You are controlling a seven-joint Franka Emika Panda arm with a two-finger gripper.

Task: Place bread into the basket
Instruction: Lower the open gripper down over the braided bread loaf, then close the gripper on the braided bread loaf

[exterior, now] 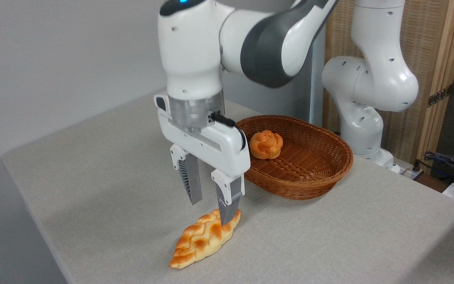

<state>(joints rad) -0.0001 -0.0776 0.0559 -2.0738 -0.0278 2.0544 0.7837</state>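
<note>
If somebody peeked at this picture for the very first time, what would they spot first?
Probably the big white robot arm with its open gripper hanging in the middle, fingers pointing down just over the bread, which lies on the table near the front edge. Next comes the basket behind and to the right, with a small round bun already inside it.

We see the bread (203,240) golden-orange with pale braided creases, and the basket (309,173) reddish-brown in a tight weave. The bun (266,144) is orange, knotted on top. The table (93,165) is pale beige (faintly speckled), the gripper (210,211) white with ribbed grey fingers (192,181).
</note>
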